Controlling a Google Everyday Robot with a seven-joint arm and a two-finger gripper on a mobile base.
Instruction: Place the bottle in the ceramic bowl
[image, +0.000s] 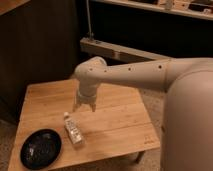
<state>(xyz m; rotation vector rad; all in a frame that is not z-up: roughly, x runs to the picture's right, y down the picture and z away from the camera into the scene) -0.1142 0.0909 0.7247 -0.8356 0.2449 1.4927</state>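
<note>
The small clear bottle (73, 129) with a white cap and pale label lies on its side on the wooden table (117, 122), cap pointing away from me. The black ceramic bowl (41, 148) sits at the table's front left corner, a little left of the bottle and apart from it. My gripper (84, 107) hangs from the white arm well above the table, a little behind and right of the bottle's cap. It holds nothing, and its fingers point down.
The thick white arm (150, 75) reaches in from the right and its body fills the right edge. A dark cabinet wall stands behind the table. A metal shelf rail (115, 50) runs behind the arm. Speckled floor shows around the table.
</note>
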